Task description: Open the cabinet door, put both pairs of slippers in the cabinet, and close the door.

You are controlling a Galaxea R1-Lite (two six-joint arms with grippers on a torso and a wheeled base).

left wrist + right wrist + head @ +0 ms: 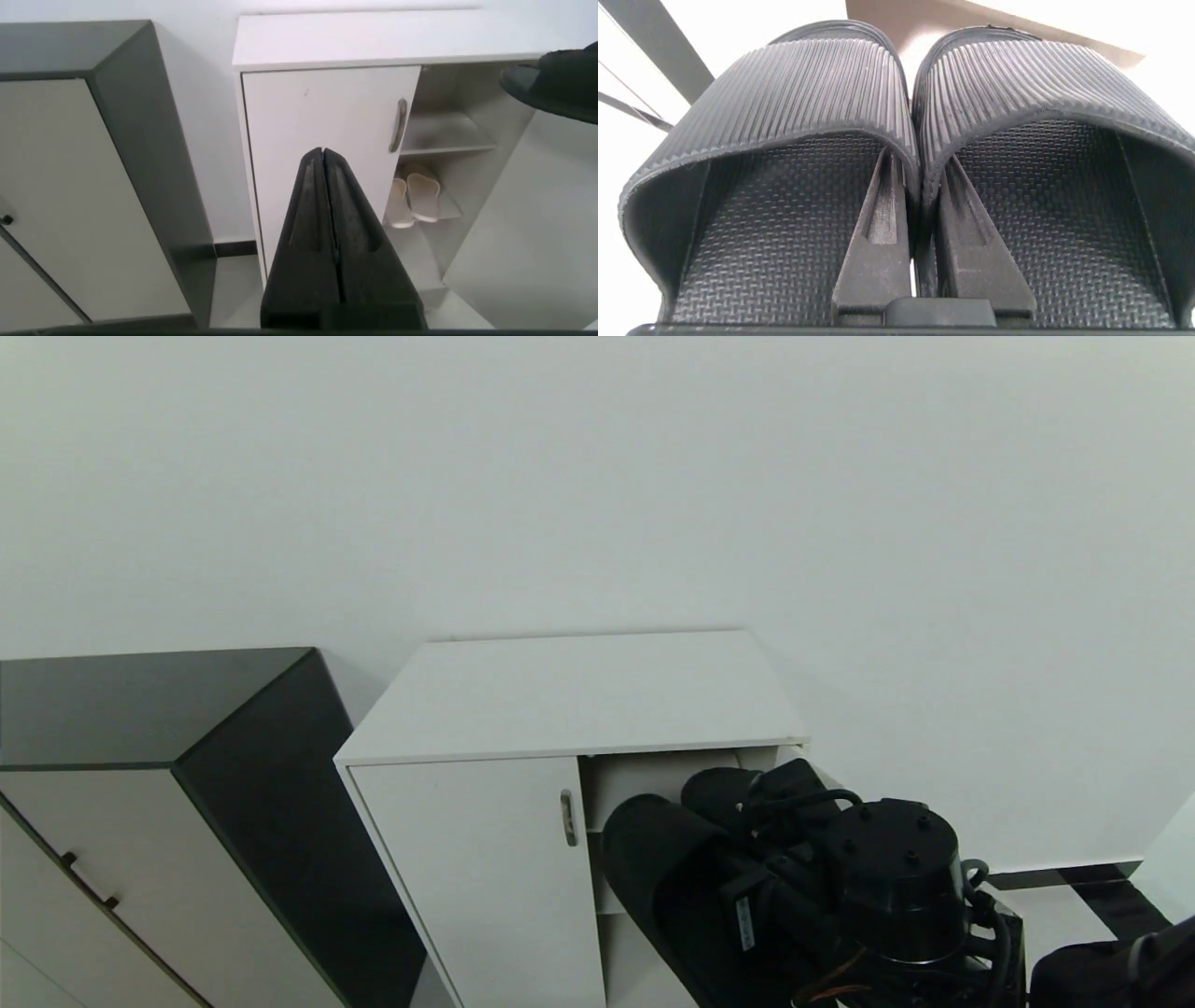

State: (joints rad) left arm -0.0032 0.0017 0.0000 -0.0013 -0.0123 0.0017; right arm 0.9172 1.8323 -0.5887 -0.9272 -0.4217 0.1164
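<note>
Right hand [920, 175]: pinching the pair of black ribbed rubber slippers [822, 112], one finger inside each, at the head view's lower right.
Left hand [323, 159]: pressed together, holding nothing.
White wooden cabinet [569, 695]: centre frame, left door [476, 877] shut, right half open.
Pair of white slippers [416, 198]: on a lower shelf inside the open half.

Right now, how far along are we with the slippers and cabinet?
Done: cabinet open on the right, white slippers inside. In hand: right gripper holds the black slippers before the opening. Remaining: shelve them, close the door. Left gripper is shut, empty.
</note>
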